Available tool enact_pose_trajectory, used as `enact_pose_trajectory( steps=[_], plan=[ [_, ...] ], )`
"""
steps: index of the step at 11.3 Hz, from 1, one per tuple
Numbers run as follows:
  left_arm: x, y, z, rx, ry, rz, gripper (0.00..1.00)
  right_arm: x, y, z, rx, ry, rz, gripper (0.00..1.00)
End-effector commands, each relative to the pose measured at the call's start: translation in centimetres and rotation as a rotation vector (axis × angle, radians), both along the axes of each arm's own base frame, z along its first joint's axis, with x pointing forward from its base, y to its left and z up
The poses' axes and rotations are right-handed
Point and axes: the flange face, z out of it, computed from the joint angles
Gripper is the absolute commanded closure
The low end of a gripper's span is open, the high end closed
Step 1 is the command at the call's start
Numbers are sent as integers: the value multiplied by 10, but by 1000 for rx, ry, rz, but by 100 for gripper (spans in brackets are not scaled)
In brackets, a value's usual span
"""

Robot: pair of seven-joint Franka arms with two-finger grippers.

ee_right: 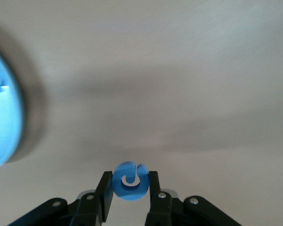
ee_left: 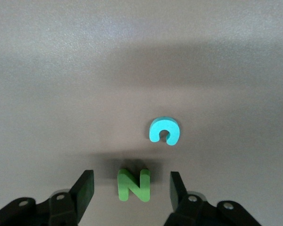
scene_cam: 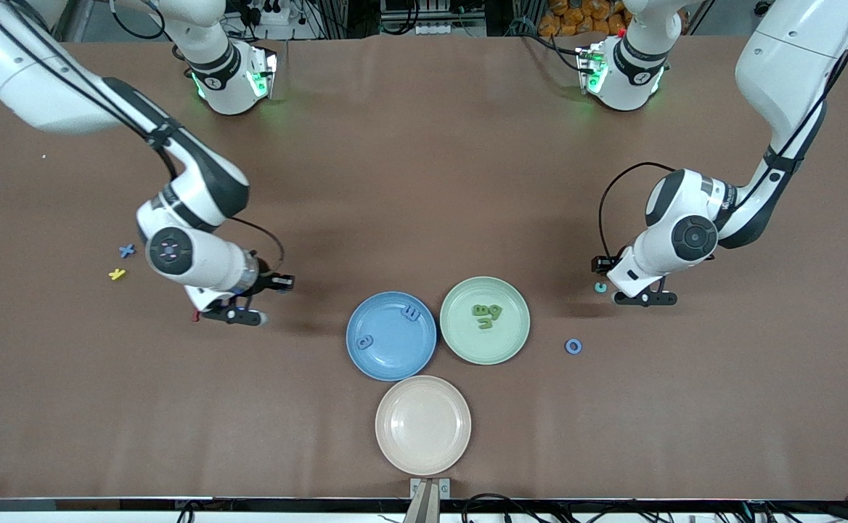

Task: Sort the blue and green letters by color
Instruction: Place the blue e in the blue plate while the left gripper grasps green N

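Note:
A green letter N [ee_left: 133, 185] lies flat on the table. My left gripper [ee_left: 131, 182] [scene_cam: 638, 296] stands open astride it, with a gap on each side. A teal letter C [ee_left: 164, 130] [scene_cam: 601, 288] lies just beside it. My right gripper [ee_right: 130, 182] [scene_cam: 231, 314] is shut on a round blue letter [ee_right: 130, 181], over the table between the blue X [scene_cam: 127, 250] and the blue plate [scene_cam: 391, 359]. The blue plate holds two blue letters [scene_cam: 411, 313]. The green plate [scene_cam: 485, 349] holds green letters [scene_cam: 487, 315]. A blue ring letter [scene_cam: 573, 346] lies near the green plate.
A bare beige plate [scene_cam: 422, 425] sits nearest the front camera, below the two other plates. A tiny yellow letter [scene_cam: 117, 274] lies by the blue X toward the right arm's end. A small red piece [scene_cam: 195, 316] shows beside the right gripper.

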Motion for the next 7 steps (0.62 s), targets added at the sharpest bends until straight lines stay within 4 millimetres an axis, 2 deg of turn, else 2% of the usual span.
enact_pose_trajectory(
  steps=[1, 3, 4, 6, 7],
  plan=[
    [-2, -1, -2, -6, -8, -9, 29, 9, 58, 8, 22, 48, -163, 100],
    [-3, -2, -5, -8, 0, -6, 30, 20, 86, 20, 89, 83, -235, 100],
    [-4, -3, -7, -9, 2, -6, 33, 22, 94, 19, 101, 87, -250, 100],
    [-4, -4, -9, -10, 7, -6, 41, 22, 124, 27, 146, 17, -226, 100],
    [-4, -3, -10, -10, 8, -5, 41, 24, 133, 28, 182, -26, -226, 100]
  ],
)
